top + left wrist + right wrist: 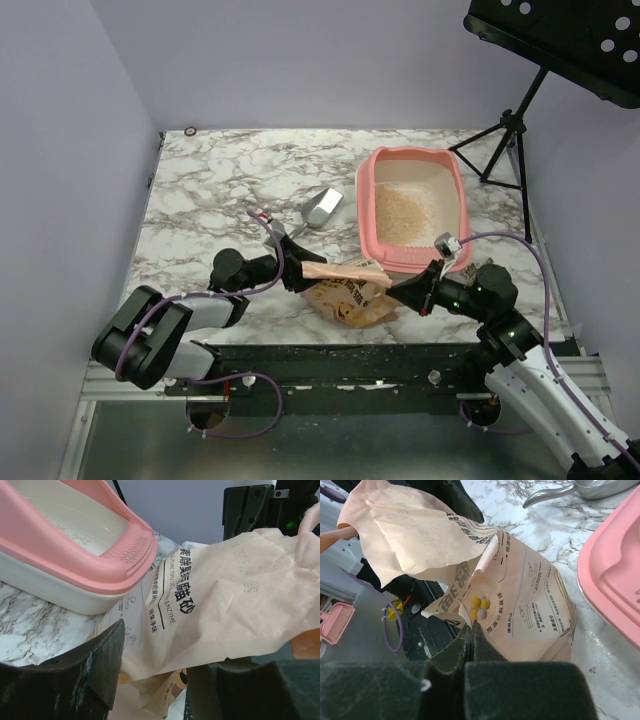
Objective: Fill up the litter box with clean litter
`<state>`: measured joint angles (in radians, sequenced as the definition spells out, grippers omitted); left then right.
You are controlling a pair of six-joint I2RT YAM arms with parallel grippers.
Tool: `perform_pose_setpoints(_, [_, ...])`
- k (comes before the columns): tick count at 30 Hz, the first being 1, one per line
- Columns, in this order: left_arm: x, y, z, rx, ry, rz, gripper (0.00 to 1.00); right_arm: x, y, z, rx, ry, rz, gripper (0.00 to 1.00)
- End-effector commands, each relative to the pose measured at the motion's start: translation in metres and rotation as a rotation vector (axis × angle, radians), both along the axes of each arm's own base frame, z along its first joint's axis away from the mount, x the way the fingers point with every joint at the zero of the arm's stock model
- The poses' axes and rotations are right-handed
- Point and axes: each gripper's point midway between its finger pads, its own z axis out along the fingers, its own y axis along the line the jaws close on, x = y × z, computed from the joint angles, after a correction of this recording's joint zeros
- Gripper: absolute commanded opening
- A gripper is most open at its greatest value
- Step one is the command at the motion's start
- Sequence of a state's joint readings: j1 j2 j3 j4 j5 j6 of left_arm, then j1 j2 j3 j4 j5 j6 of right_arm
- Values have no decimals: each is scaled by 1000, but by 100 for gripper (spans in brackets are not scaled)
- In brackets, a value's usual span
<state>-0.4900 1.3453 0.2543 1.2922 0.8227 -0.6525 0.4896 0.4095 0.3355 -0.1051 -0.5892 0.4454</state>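
Printed paper bag [350, 298] crumpled on marble table [220, 190], grey metal scoop [322, 207] beyond it, black stand [510, 130] at far right.

Bag [350, 293] at table [200, 200] front, btwn L gripper [305, 272] & R gripper [396, 287] — litter box [366, 215] behind, litter [402, 215] inside.
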Motion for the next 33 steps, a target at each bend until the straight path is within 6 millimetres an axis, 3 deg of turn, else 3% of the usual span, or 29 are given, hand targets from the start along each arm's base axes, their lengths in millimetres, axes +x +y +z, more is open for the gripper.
perform_pose_setpoints(1, [-20,6,74,-183,-390,-40,58,-8,3,-4,8,15,42,0])
perform_pose_setpoints(13, [-11,0,94,-194,-476,-57,60,-13,4,-8,4,14,71,0])
perform_pose_setpoints(18, [-11,-3,89,-181,-456,-95,58,-14,4,-12,2,27,76,0])
perform_pose_setpoints(21, [-16,-8,82,-166,-434,-138,49,-14,4,-11,3,31,77,0])
perform_pose_setpoints(23, [-20,-12,76,-156,-415,-178,36,-14,5,-9,6,29,80,0])
perform_pose_setpoints(25, [-24,-15,75,-154,-403,-208,17,-15,5,-5,14,29,87,0])
perform_pose_setpoints(26, [-25,-16,75,-156,-394,-211,2,-17,6,-3,19,34,93,0])
perform_pose_setpoints(33, [-27,6,106,-260,-248,-42,0,-30,12,-15,-25,290,152,0])
